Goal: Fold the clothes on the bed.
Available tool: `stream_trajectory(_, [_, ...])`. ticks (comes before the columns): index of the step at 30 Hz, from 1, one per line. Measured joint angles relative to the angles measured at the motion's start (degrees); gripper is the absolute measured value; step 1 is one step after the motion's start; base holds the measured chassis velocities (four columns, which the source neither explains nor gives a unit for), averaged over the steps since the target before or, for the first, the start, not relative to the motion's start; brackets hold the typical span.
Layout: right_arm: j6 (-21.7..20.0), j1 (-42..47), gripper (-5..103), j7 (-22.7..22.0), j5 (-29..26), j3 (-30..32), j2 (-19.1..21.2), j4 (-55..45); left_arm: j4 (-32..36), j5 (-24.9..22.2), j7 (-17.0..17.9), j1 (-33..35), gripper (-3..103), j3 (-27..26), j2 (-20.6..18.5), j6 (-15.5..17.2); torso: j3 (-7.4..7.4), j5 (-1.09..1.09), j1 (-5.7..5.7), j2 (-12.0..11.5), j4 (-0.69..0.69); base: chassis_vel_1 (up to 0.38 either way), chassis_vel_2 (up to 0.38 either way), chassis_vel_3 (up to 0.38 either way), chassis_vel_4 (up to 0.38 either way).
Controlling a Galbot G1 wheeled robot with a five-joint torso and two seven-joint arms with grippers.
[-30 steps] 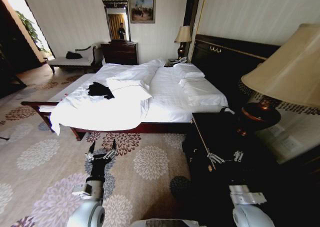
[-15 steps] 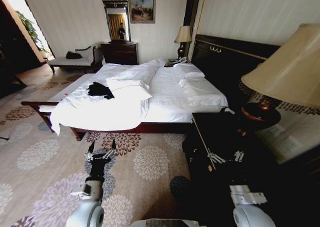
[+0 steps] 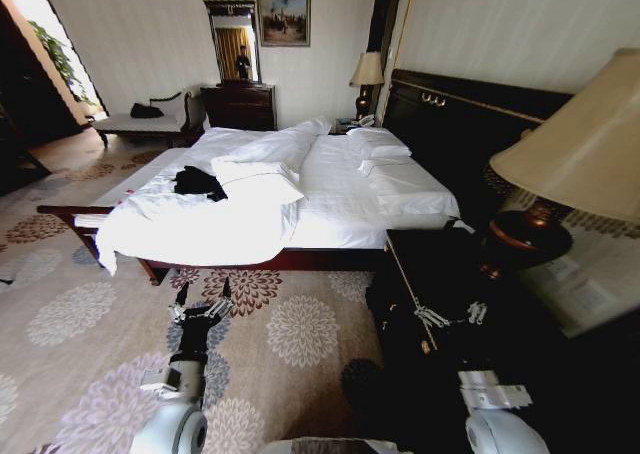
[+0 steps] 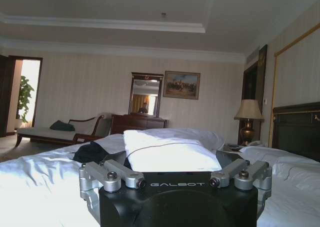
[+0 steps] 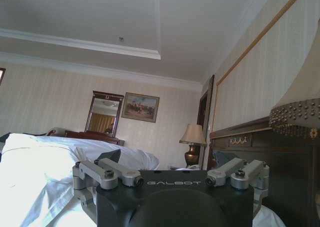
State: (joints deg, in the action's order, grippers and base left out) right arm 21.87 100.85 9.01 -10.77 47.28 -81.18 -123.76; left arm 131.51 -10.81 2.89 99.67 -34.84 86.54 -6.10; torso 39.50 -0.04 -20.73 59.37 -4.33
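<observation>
The bed [image 3: 340, 199] carries a rumpled white duvet [image 3: 200, 224], pillows [image 3: 385, 146] by the headboard, and the black clothes [image 3: 199, 182] near its foot edge.

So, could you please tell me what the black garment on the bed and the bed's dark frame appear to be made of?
The crumpled black T-shirt looks like soft matte fabric, slumped in loose folds. The bed's dark frame seems to be polished wood, with a reddish-brown sheen along its rail, though veneer is possible.

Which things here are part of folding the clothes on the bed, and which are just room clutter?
Part of the job:
- black T-shirt, crumpled on the duvet near the bed's foot end
- bed, white sheets, dark frame
- left gripper, fingers open, over the carpet short of the bed
- right gripper, by the dark nightstand

Just lying about:
- near lamp
- far bedside lamp
- wall mirror
- painting
- chaise
</observation>
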Motion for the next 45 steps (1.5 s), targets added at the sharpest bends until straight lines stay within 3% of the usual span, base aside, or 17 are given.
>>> stream_trajectory(45, [0.6,-0.6,100,0.1,-0.4,-0.2,0.1,1.0,0.1,0.6,-0.1,0.4,100,0.2,0.7,-0.3,-0.01,0.01,0.02,0.0,0.0,-0.114,0.108,0.115,-0.111])
